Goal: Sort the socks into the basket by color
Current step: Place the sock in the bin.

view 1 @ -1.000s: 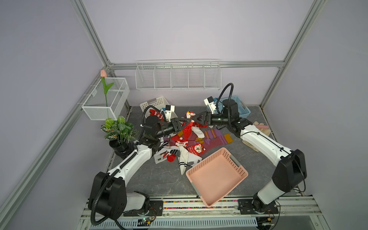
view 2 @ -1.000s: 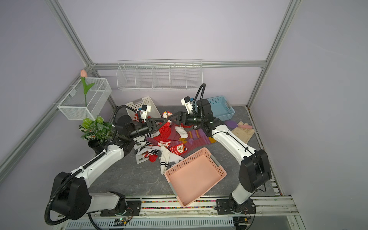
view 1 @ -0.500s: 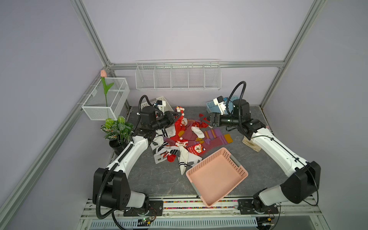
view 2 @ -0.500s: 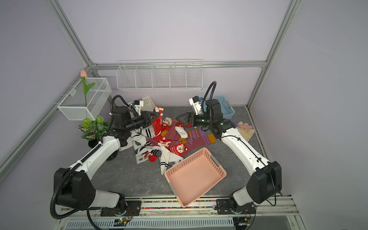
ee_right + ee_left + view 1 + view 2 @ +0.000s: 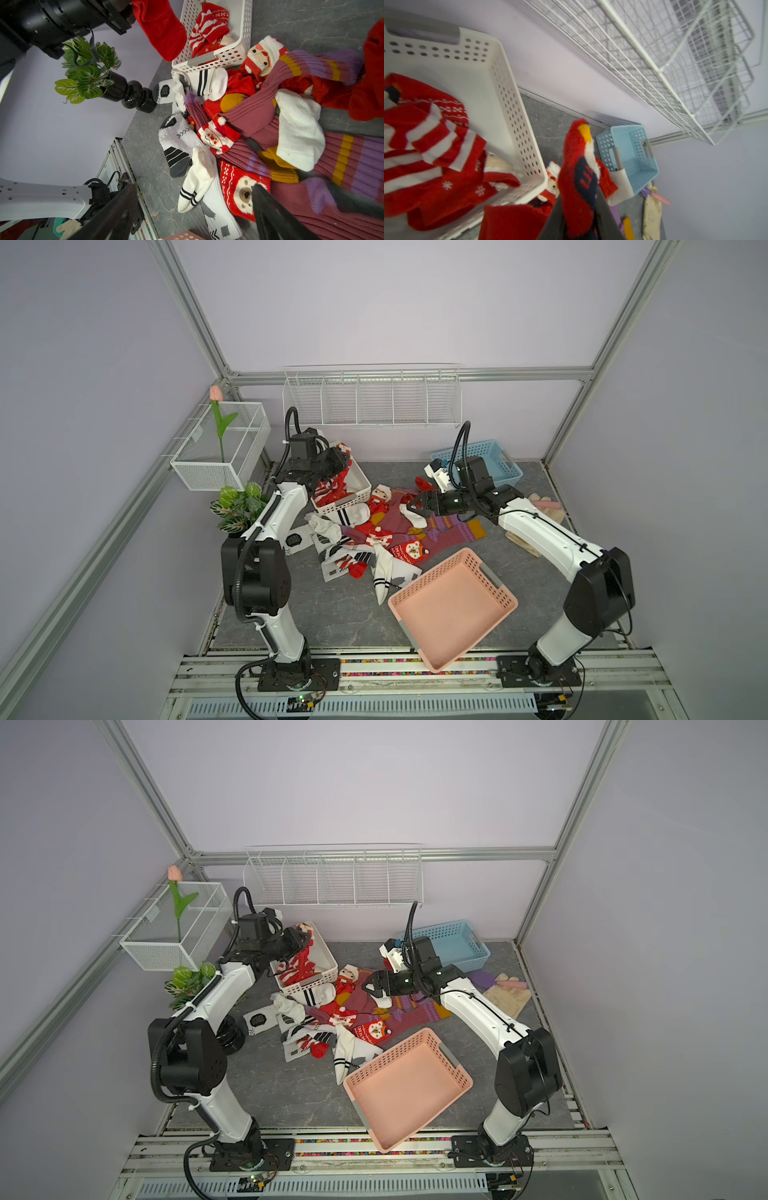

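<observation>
My left gripper (image 5: 343, 461) is shut on a red sock (image 5: 578, 182) that hangs over the white basket (image 5: 362, 490) at the back left. Red and red-and-white striped socks (image 5: 431, 149) lie in that white basket (image 5: 508, 116). The sock pile (image 5: 376, 531) spreads over the middle of the mat: red Santa socks (image 5: 216, 135), white ones with black stripes (image 5: 195, 187) and purple-maroon ones with orange (image 5: 342, 158). My right gripper (image 5: 415, 506) hovers open well above the pile's right side, and its fingers (image 5: 270, 209) hold nothing.
An empty pink basket (image 5: 498, 597) sits tilted at the front. A blue basket (image 5: 505, 464) stands at the back right. Beige gloves (image 5: 509, 996) and a purple brush (image 5: 482, 979) lie at the right edge. A potted plant (image 5: 239, 506), wire bin (image 5: 224, 448) and wire shelf (image 5: 374, 402) line the back left.
My left arm carried the red sock back and left, over the white basket. My right gripper, still open, drew back right and then dropped towards the pile.
</observation>
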You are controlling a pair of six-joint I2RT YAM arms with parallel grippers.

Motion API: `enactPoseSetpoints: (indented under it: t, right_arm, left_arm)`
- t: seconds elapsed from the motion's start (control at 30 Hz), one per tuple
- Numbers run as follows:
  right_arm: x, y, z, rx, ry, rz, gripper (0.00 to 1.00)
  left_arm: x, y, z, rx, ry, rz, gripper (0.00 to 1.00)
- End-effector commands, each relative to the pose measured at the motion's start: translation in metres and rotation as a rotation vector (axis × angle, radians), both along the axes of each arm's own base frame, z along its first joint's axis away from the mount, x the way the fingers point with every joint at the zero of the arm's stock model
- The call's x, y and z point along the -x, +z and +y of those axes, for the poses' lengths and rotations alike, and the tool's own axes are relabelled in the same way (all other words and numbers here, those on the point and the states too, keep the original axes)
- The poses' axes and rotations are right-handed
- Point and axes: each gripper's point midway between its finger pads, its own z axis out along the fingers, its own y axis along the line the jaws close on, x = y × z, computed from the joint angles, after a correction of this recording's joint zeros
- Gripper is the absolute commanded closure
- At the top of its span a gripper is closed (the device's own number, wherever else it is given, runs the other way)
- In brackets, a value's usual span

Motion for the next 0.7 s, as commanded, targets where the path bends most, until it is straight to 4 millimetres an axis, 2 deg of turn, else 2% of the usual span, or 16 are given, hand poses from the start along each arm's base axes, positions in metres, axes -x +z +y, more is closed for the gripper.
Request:
enactPoseSetpoints:
  t: [0.0, 0.17, 0.33, 0.5, 0.67]
  right_arm:
    - [-0.004, -0.01, 0.006, 0.048, 0.026, -0.012, 0.12]
    - [-0.009, -0.033, 0.018, 0.098, 0.056, 0.021, 0.12]
    - [-0.012, -0.052, 0.021, 0.162, 0.071, 0.039, 0.12]
    - [-0.012, -0.073, 0.018, 0.234, 0.081, 0.072, 0.12]
    - [-0.006, -0.099, 0.01, 0.323, 0.086, 0.124, 0.11]
  left_arm:
    - [-0.023, -0.018, 0.024, -0.136, 0.068, 0.014, 1.0]
    - [-0.053, -0.051, 0.034, -0.197, 0.102, 0.059, 1.0]
    - [-0.069, -0.08, 0.039, -0.23, 0.119, 0.105, 1.0]
    - [-0.074, -0.107, 0.039, -0.245, 0.11, 0.159, 1.0]
    - [-0.069, -0.132, 0.038, -0.25, 0.099, 0.22, 0.98]
